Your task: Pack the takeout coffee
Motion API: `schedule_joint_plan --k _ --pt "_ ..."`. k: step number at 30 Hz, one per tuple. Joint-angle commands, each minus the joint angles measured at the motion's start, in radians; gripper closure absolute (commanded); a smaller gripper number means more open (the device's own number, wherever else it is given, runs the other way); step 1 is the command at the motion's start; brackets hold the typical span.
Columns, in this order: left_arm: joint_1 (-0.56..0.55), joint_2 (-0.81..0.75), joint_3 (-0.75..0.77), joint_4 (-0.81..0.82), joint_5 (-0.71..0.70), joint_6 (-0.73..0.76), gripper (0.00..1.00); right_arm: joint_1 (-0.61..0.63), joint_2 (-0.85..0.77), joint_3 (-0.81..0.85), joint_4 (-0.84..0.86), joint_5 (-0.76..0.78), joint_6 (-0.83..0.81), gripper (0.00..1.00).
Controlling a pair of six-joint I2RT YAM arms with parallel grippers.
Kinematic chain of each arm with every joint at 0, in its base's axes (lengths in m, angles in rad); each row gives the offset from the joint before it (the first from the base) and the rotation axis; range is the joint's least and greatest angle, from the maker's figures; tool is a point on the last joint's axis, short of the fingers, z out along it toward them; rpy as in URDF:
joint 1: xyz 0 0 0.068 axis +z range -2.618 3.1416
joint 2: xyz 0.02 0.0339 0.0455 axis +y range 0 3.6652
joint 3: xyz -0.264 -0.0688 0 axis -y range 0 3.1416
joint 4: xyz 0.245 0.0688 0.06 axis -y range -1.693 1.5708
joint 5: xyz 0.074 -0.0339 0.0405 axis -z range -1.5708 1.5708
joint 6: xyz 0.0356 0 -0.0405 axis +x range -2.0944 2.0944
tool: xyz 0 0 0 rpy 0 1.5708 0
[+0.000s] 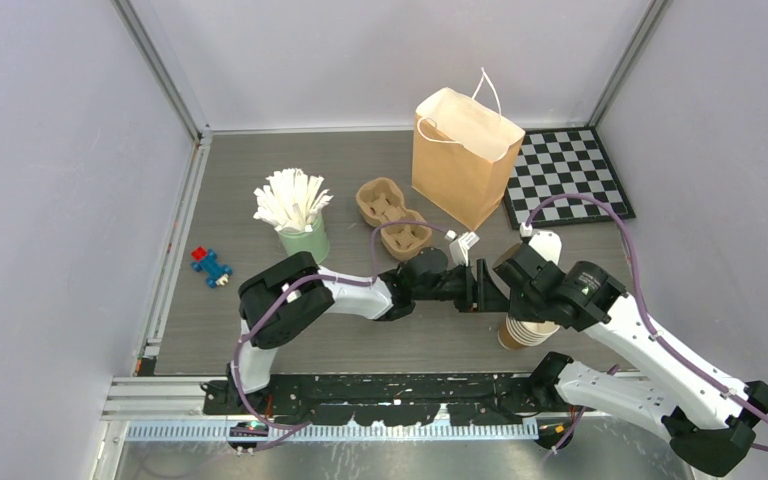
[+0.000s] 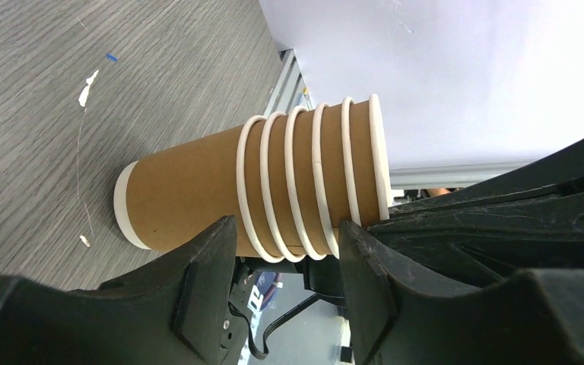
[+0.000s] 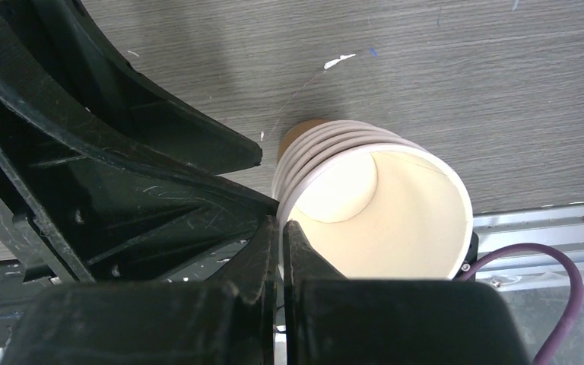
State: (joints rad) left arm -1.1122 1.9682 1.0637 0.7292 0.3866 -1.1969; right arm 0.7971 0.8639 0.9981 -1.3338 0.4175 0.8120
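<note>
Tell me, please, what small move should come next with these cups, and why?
Probably close the left fingers on the stack to steady it: they stand open beside its rims, while the right fingers are shut on the rim of the top cup, ready to lift it free.

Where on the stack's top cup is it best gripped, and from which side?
By its rim wall, from above: one finger inside the open mouth, one outside. The stack stands upright and the top cup sits nested, so only its rolled rim and a thin band of wall are exposed.
</note>
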Motion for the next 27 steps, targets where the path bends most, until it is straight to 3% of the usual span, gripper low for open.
schedule_joint_plan --k 1,23,27 --pt "-0.006 0.004 0.041 0.073 0.024 -0.002 0.46 0.005 -0.004 -0.001 0.052 -0.02 -0.01 1.0" --pt "-0.03 -0.002 0.062 -0.095 -0.047 0.141 0.46 0.004 0.014 0.088 0.011 0.053 0.024 1.0" --pt "-0.032 -0.007 0.062 -0.099 -0.049 0.147 0.46 0.005 0.019 0.084 0.001 0.047 0.028 0.88"
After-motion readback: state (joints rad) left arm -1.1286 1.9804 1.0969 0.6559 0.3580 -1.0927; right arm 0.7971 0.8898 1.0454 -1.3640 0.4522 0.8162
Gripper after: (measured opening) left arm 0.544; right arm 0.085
